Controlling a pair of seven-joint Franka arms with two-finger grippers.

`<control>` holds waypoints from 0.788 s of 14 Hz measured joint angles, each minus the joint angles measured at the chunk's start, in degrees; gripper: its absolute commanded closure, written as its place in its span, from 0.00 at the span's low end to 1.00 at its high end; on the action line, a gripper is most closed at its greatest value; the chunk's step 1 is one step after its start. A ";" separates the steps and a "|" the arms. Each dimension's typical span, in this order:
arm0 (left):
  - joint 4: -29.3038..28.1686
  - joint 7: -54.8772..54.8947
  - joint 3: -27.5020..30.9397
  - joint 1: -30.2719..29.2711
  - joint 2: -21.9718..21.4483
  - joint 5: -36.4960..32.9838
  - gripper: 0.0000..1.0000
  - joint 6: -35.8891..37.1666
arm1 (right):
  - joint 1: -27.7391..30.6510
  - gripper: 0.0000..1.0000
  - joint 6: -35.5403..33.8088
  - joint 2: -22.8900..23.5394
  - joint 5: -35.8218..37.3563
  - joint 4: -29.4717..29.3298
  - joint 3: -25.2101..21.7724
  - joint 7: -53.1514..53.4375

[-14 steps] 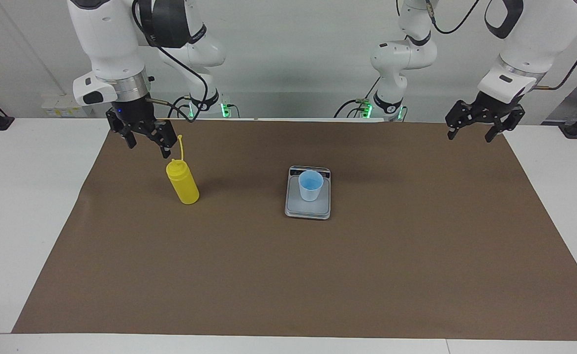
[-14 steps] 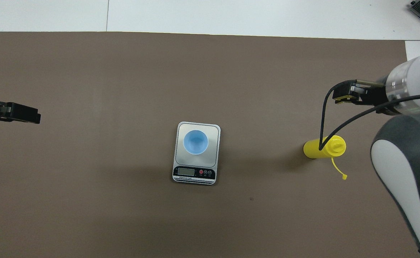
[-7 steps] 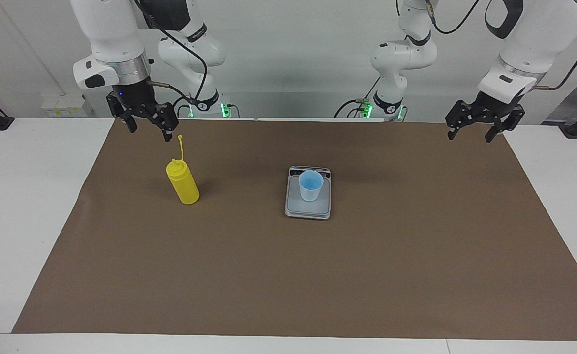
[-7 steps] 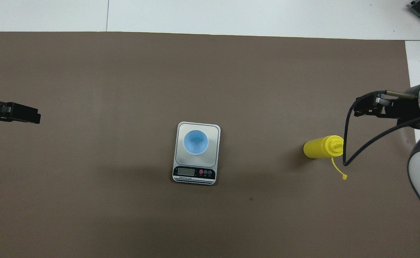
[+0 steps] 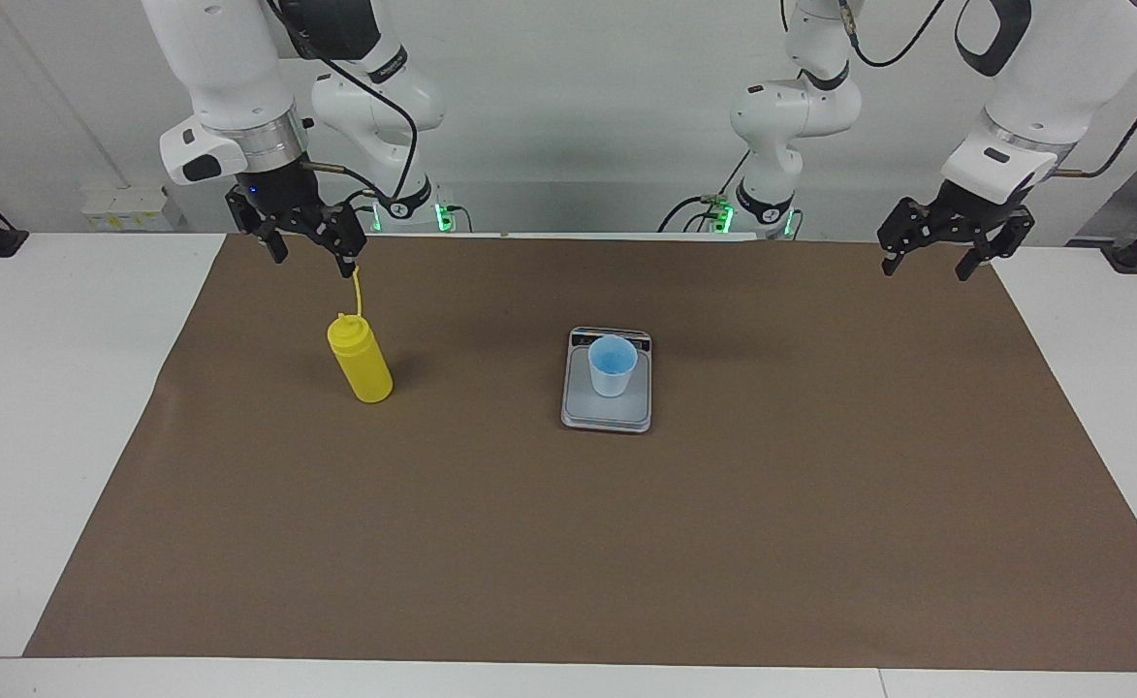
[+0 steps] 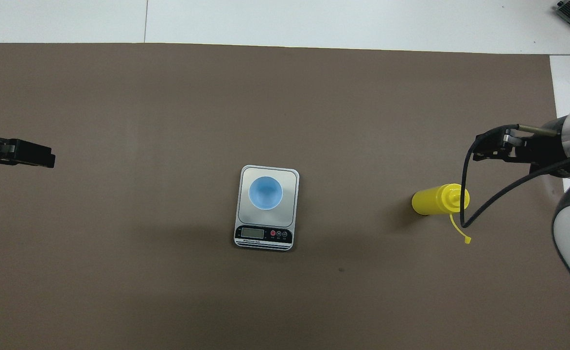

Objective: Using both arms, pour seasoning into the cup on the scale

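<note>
Right gripper [image 5: 308, 254] has shifted a little sideways since a second ago; then it was already high, now it is still up over the mat's edge with its jaws spread wide and nothing in them. One fingertip sits at about twelve o'clock from the tip of the yellow cap strap [image 5: 359, 291], and they do not touch. The seasoning [image 5: 361, 362] has not moved: it stands upright on the brown mat [image 5: 568, 543], well apart from the scale [image 5: 606, 407], at roughly nine o'clock from it in the facing view. The cup [image 5: 613, 365] sits on the scale's platform as before. Left gripper [image 5: 936, 254] waits, jaws wide and empty, over the mat's corner at its own end. From overhead the right gripper [image 6: 496, 148] is partly cut off at the edge, and its black cable [image 6: 464, 194] crosses the bottle's top.
</note>
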State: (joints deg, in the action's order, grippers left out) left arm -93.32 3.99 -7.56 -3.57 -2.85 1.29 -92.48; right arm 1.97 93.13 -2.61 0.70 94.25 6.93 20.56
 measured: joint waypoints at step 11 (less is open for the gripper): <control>0.00 0.00 0.00 0.00 0.00 0.00 0.00 0.00 | -0.03 0.00 -1.24 -0.12 0.00 0.28 -0.02 -1.26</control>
State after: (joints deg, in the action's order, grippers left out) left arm -93.32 3.99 -7.56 -3.57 -2.85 1.29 -92.48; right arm 1.94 91.90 -2.73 0.70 94.53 6.91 19.30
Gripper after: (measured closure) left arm 0.000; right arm 0.000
